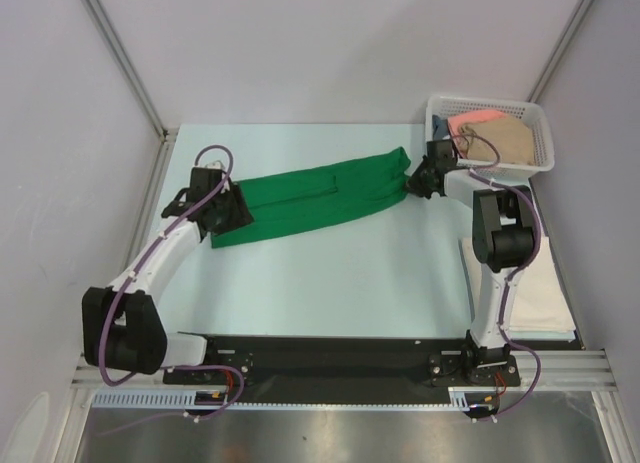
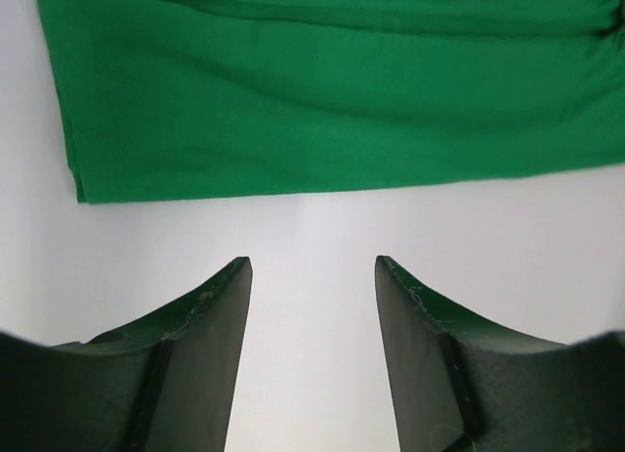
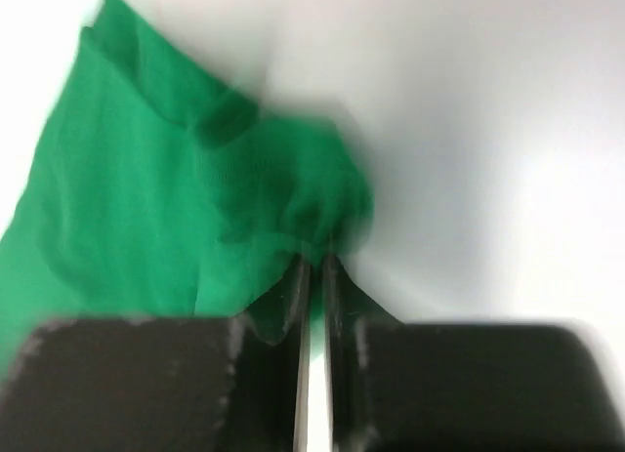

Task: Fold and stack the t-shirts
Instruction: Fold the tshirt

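1 green shirt (image 1: 320, 195) | R tool (image 1: 408, 183) pinching its end | basket (image 1: 546, 143) (white mesh) just beside

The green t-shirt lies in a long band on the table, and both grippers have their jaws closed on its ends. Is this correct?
Not entirely. Only the right gripper has its jaws closed on the green t-shirt. The left wrist view shows the left gripper with jaws open, apart from the cloth's edge. The shirt does lie in a long band on the table.

From above the near edge, the top view overlooks the desk (image 1: 330, 283); both wrist views, the right blurred, seemingly share the green t-shirt (image 1: 320, 198) close up.
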